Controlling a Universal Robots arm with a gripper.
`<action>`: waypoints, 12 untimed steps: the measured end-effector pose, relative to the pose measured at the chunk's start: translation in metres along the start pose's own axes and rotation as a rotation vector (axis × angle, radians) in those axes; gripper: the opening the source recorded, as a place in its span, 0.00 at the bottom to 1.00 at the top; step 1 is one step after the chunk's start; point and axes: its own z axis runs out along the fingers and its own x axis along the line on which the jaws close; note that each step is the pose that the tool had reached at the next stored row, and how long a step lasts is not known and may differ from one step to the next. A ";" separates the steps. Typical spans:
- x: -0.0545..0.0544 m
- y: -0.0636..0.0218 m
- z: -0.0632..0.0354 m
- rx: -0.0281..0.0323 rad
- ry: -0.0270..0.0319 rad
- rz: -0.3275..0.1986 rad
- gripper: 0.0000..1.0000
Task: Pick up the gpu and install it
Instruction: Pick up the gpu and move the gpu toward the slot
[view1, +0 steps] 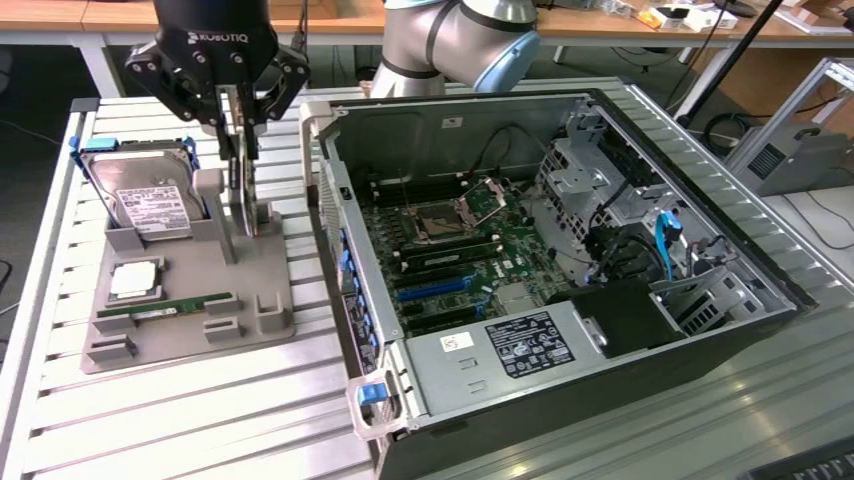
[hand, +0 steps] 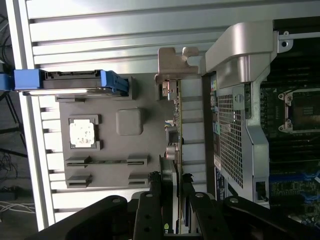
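Black hand (view1: 236, 140) with white lettering, silver-grey arm (view1: 447, 40), light blue joint cap (view1: 514, 62)

Black tool (hand: 171, 180); graphics card (hand: 172, 65) with silver bracket and green board; grey tray (view1: 260, 275); blue-framed, white-labelled hard drive (view1: 150, 205); green memory stick (view1: 167, 307); ribbed silver table (view1: 200, 400); green motherboard (view1: 454, 260) with blue slots.

Slatted metal table (view1: 187, 420), pale wooden desks (view1: 587, 25) behind, perhaps an aluminium frame (view1: 801, 120) at the exterior view's right.
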 end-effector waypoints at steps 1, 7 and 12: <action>0.000 0.0000 -0.0002 0.0000 0.0000 0.000 0.27; 0.000 -0.0001 -0.0019 0.0000 0.0000 0.000 0.27; 0.000 -0.0002 -0.0032 0.0000 0.0000 0.000 0.27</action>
